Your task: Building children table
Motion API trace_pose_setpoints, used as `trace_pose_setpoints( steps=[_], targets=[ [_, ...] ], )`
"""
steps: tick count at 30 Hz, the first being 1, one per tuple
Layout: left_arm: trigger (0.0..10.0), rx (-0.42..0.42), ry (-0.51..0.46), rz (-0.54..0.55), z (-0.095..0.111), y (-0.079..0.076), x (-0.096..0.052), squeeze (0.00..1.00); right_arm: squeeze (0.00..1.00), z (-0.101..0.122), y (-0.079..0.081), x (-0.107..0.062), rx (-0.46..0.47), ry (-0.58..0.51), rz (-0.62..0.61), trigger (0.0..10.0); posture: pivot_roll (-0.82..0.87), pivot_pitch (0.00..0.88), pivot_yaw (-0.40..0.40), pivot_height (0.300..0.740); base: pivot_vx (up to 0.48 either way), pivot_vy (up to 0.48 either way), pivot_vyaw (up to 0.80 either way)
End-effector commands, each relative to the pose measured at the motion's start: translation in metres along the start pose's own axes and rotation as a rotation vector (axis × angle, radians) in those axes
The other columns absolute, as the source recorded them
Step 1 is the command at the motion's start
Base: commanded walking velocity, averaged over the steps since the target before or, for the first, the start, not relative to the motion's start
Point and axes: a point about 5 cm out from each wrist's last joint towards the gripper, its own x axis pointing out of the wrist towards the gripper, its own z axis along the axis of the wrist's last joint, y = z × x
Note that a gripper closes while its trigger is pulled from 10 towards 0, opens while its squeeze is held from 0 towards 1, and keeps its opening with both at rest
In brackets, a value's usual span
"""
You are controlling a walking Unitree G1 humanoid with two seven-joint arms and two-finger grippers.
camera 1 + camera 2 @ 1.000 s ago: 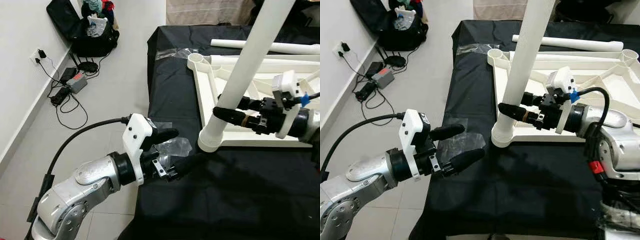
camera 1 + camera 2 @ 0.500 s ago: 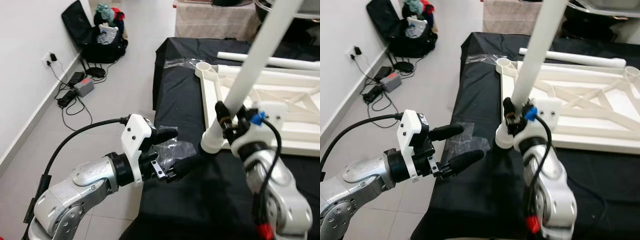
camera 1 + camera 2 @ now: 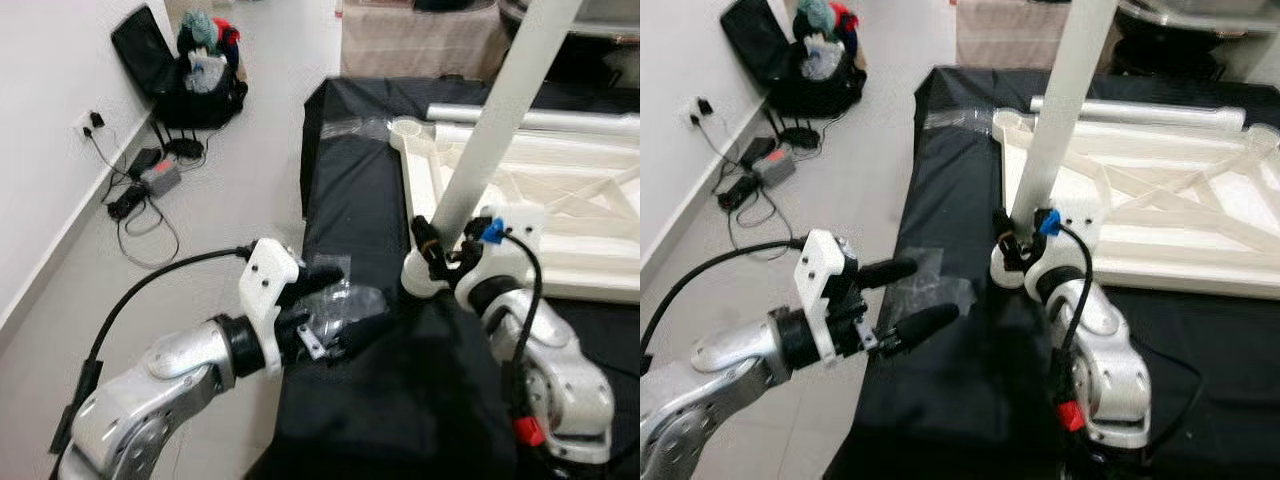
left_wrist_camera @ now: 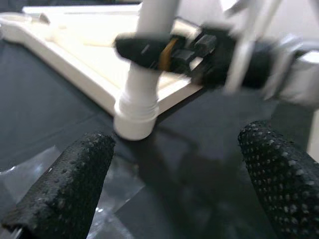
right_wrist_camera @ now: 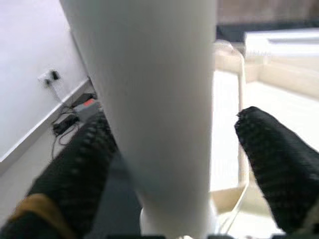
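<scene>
Head view: white table leg (image 3: 497,120) upright in the corner socket of the white tabletop frame (image 3: 1160,215), on the black-covered table (image 3: 960,390) near its left edge; right gripper (image 3: 1008,243) at the leg's base. Left gripper (image 3: 902,297) spread, empty, over clear plastic wrap (image 3: 352,300).
Left wrist: fingers (image 4: 75,174) wide apart.
Right wrist: fingers (image 5: 279,159) flanking the leg; contact unclear.

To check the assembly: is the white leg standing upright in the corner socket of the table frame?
Yes, the white leg rises from the corner socket of the table frame.
</scene>
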Motion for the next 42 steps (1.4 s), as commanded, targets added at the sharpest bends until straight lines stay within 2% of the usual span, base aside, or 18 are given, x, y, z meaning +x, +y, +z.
trace_pose_setpoints(
  steps=[1, 8, 10, 11, 13, 17, 21, 22, 23, 24, 25, 26, 27, 32, 34, 36, 42],
  targets=[
    [10.0, -0.003, 0.022, 0.017, -0.007, 0.001, -0.002, 0.00, 1.00, 0.004, -0.001, -0.007, -0.005, -0.029, 0.043, 10.0, 0.02, 0.229, 0.011, 0.740, 0.000, 0.000, 0.00],
    [10.0, -0.023, 0.041, 0.132, -0.021, 0.011, -0.009, 0.00, 1.00, -0.002, -0.011, -0.023, -0.005, 0.004, 0.161, 10.0, 0.00, 0.225, 0.020, 0.740, 0.000, 0.000, 0.00],
    [10.0, -0.030, 0.059, 0.218, -0.030, 0.020, -0.016, 0.00, 1.00, -0.014, -0.014, -0.037, -0.013, 0.068, 0.229, 10.0, -0.01, 0.224, 0.026, 0.740, 0.000, 0.000, 0.00],
    [10.0, -0.030, 0.059, 0.218, -0.030, 0.020, -0.016, 0.00, 1.00, -0.014, -0.014, -0.037, -0.013, 0.068, 0.229, 10.0, -0.01, 0.224, 0.026, 0.740, 0.000, 0.000, 0.00],
    [10.0, -0.047, 0.091, 0.322, -0.043, 0.029, -0.025, 0.00, 1.00, -0.032, -0.023, -0.058, -0.031, 0.155, 0.262, 10.0, -0.02, 0.217, 0.033, 0.740, 0.000, 0.000, 0.00],
    [10.0, -0.049, 0.108, 0.384, -0.051, 0.034, -0.030, 0.00, 1.00, -0.037, -0.030, -0.068, -0.016, 0.179, 0.255, 10.0, -0.03, 0.213, 0.035, 0.740, 0.000, 0.000, 0.00],
    [10.0, -0.046, 0.117, 0.415, -0.055, 0.037, -0.031, 0.00, 1.00, -0.036, -0.034, -0.071, 0.000, 0.163, 0.237, 10.0, -0.03, 0.205, 0.039, 0.740, 0.000, 0.000, 0.00],
    [10.0, -0.041, 0.124, 0.451, -0.058, 0.040, -0.032, 0.00, 1.00, -0.039, -0.038, -0.072, 0.007, 0.164, 0.181, 10.0, -0.04, 0.201, 0.041, 0.740, 0.000, 0.000, 0.00],
    [10.0, -0.041, 0.124, 0.451, -0.058, 0.040, -0.032, 0.00, 1.00, -0.039, -0.038, -0.072, 0.007, 0.164, 0.181, 10.0, -0.04, 0.201, 0.041, 0.740, 0.000, 0.000, 0.00],
    [10.0, -0.046, 0.130, 0.480, -0.060, 0.043, -0.033, 0.00, 0.88, -0.043, -0.042, -0.072, 0.007, 0.169, 0.123, 10.0, -0.04, 0.199, 0.041, 0.740, 0.000, 0.000, 0.00],
    [10.0, -0.046, 0.130, 0.480, -0.060, 0.043, -0.033, 0.00, 0.88, -0.043, -0.042, -0.072, 0.007, 0.169, 0.123, 10.0, -0.04, 0.199, 0.041, 0.740, 0.000, 0.000, 0.00],
    [10.0, -0.052, 0.143, 0.494, -0.064, 0.046, -0.033, 0.00, 0.00, -0.048, -0.040, -0.069, 0.028, 0.170, 0.064, 10.0, -0.04, 0.189, 0.042, 0.740, 0.000, 0.334, 0.00],
    [10.0, -0.057, 0.152, 0.499, -0.066, 0.047, -0.032, 0.00, 0.00, -0.052, -0.039, -0.067, 0.042, 0.171, 0.029, 10.0, -0.04, 0.187, 0.041, 0.740, 0.000, 0.334, 0.00],
    [10.0, -0.056, 0.154, 0.480, -0.068, 0.045, -0.028, 0.00, 0.00, -0.056, -0.037, -0.063, 0.065, 0.167, 0.002, 10.0, -0.04, 0.170, 0.031, 0.740, 0.000, 0.392, 0.00],
    [10.0, -0.043, 0.124, 0.447, -0.063, 0.046, -0.017, 0.00, 0.00, -0.059, -0.028, -0.047, 0.080, 0.148, -0.035, 10.0, -0.04, 0.155, 0.027, 0.740, 0.000, 0.480, 0.00],
    [10.0, -0.039, 0.115, 0.433, -0.061, 0.046, -0.014, 0.00, 0.00, -0.059, -0.025, -0.042, 0.085, 0.140, -0.040, 10.0, -0.04, 0.151, 0.023, 0.740, 0.000, 0.480, 0.00],
    [10.0, -0.039, 0.109, 0.426, -0.061, 0.048, -0.013, 0.00, 0.00, -0.058, -0.023, -0.038, 0.101, 0.125, -0.050, 10.0, -0.04, 0.145, 0.024, 0.740, 0.000, 0.480, 0.00]
  ],
)
